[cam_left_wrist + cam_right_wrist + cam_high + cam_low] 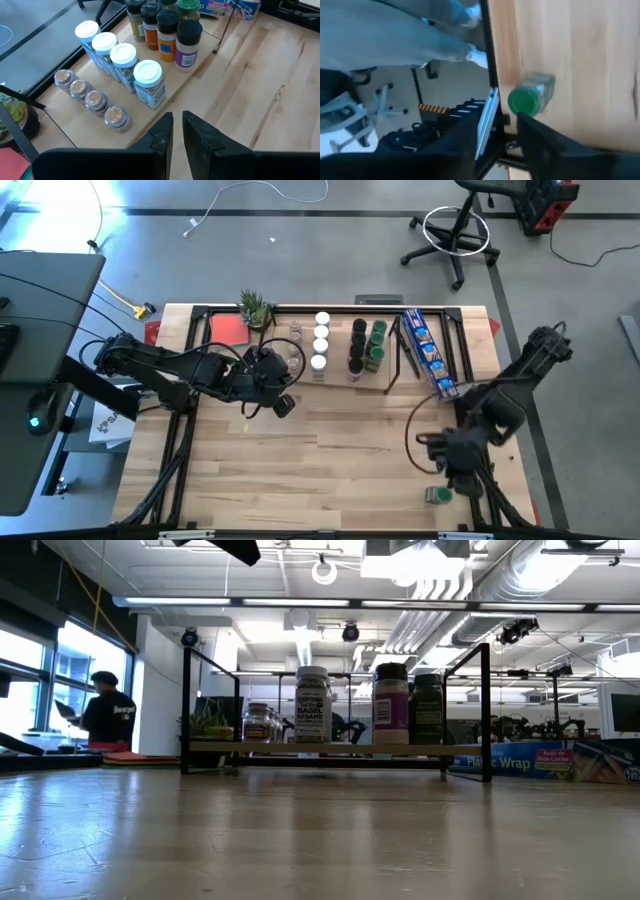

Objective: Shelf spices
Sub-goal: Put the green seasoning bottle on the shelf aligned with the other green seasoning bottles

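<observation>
The shelf (pixel 340 352), a light-wood rack in a black wire frame, stands at the table's far edge. Spice jars stand on it in rows with white lids (pixel 123 54), brownish lids (pixel 86 94) and black or green lids (pixel 172 31). My left gripper (pixel 177 125) hovers shut over the table just near-left of the shelf (pixel 285 402) and touches nothing. One green-lidded jar (pixel 526 99) stands upright by the table's near right corner (pixel 437 495). My right gripper (pixel 500 120) is open well above this jar, apart from it.
A long blue printed box (pixel 430 352) lies right of the shelf. A red sheet (pixel 228 330) and a small plant (pixel 255 308) sit at the far left. The bare tabletop (pixel 320 460) stretches between the arms. A person (pixel 108 710) stands in the room beyond.
</observation>
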